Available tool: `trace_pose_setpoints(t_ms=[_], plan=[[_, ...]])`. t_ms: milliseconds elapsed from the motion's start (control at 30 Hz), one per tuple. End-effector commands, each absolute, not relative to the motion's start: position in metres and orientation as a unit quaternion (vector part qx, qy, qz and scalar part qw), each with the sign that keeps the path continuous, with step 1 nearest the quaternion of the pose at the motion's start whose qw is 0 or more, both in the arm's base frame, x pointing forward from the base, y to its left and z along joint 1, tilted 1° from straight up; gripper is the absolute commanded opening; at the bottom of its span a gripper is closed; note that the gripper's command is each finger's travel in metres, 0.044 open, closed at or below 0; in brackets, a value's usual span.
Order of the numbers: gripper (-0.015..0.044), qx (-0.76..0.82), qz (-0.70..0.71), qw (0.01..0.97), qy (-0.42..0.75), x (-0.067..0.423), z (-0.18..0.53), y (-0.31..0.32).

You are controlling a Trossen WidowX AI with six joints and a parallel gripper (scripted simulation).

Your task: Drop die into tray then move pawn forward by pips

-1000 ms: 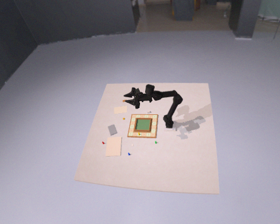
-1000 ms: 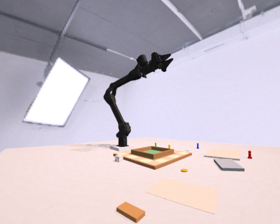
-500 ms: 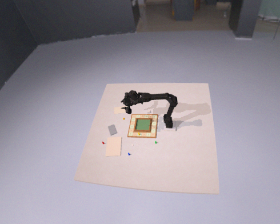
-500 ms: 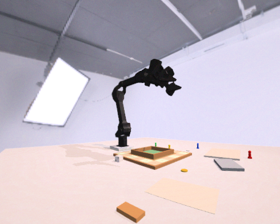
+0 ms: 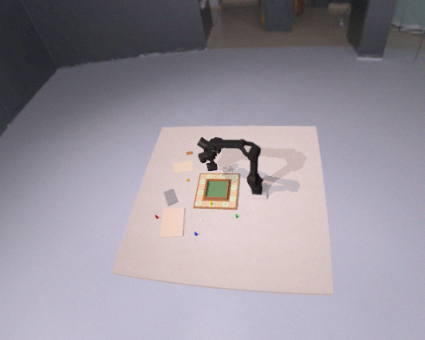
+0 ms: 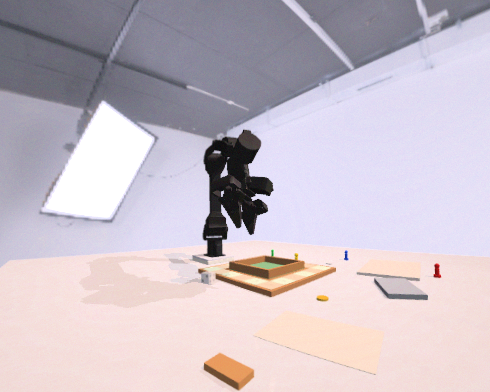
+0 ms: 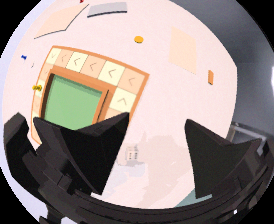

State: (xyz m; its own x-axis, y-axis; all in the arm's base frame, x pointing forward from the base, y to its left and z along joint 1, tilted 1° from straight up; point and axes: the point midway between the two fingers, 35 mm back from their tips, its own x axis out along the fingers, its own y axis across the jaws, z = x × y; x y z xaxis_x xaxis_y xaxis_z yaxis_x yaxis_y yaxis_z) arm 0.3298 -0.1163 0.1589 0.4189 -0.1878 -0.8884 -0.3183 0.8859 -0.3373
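My gripper is open and empty. It hangs well above the table, just off the board's back edge. The small white die lies on the table below the fingers, beside that edge. The board has a ring of arrow squares around a green dice tray, which holds nothing. A yellow pawn stands on a square on the side of the board away from my gripper.
Off the board stand a green pawn, a blue pawn and a red pawn. A yellow disc, an orange block, a grey slab and two cream cards lie to the left.
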Motion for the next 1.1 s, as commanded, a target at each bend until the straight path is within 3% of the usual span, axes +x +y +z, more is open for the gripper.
trace_pose_setpoints(t_ms=[0,200,1067], plan=[[0.0275,-0.196,0.070,0.760,0.615,0.288,0.118,-0.142],[0.0275,-0.133,0.112,0.709,0.684,0.241,0.083,-0.163],[0.0275,-0.133,0.111,0.709,0.684,0.245,0.048,-0.166]])
